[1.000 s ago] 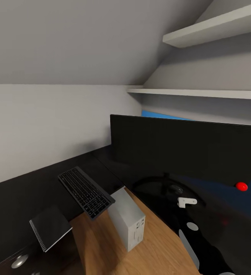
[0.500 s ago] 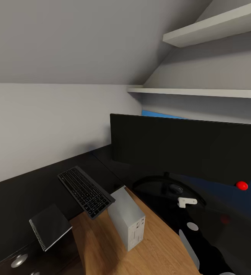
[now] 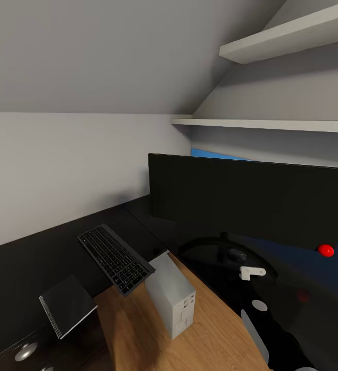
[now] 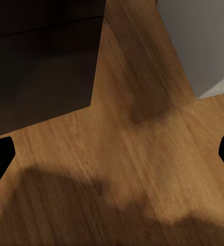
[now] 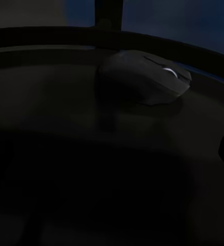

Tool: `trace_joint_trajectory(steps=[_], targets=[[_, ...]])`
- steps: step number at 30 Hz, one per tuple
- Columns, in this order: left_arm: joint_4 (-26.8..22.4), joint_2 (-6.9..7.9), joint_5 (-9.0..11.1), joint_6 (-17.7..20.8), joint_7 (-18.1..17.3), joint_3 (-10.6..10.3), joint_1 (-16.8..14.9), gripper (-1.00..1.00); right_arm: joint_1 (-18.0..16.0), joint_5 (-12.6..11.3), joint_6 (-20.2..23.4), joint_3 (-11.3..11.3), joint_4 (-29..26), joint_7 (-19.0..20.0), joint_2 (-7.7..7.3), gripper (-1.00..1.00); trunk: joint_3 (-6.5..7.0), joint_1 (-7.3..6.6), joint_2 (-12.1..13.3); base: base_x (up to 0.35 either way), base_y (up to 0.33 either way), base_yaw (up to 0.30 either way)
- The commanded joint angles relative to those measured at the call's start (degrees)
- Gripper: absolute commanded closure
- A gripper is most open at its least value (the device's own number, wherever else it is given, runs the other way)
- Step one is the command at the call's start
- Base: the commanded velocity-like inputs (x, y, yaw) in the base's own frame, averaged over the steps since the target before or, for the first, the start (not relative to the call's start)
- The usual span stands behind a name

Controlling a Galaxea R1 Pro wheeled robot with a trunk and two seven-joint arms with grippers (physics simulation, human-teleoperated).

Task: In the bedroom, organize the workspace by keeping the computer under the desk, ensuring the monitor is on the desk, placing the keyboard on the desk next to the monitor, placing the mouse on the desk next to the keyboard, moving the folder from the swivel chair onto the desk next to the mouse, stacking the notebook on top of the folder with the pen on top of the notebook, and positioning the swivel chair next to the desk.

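Attic home office (sloped ceiling): monitor [image 3: 251,198], keyboard [image 3: 115,258], desk [image 3: 24,268].

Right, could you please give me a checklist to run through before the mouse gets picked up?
1. Monitor on the desk: ok.
2. Keyboard on the desk beside the monitor: ok.
3. Mouse next to the keyboard: not ok; it sits inside the curve of the monitor's stand, apart from the keyboard.
4. Left tool free: ok; open over the wooden floor, holding nothing.
5. Right tool open and lined up on the mouse: open, but cannot tell if it is lined up; the right wrist view shows the mouse ahead but is too dark to judge that.
6. Notebook stacked on the folder: not ok; it lies on bare desk.
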Motion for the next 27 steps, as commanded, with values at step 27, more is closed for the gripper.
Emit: trace_joint_trajectory(steps=[27], targets=[[0.1,-0.01,0.5,-0.2,-0.3,-0.3,0.0,-1.00,-0.1,-0.6,-0.1,0.3,-0.1,-3.8,-0.09,-1.00,-0.06,0.00,0.0,0.000,0.000,0.000]])
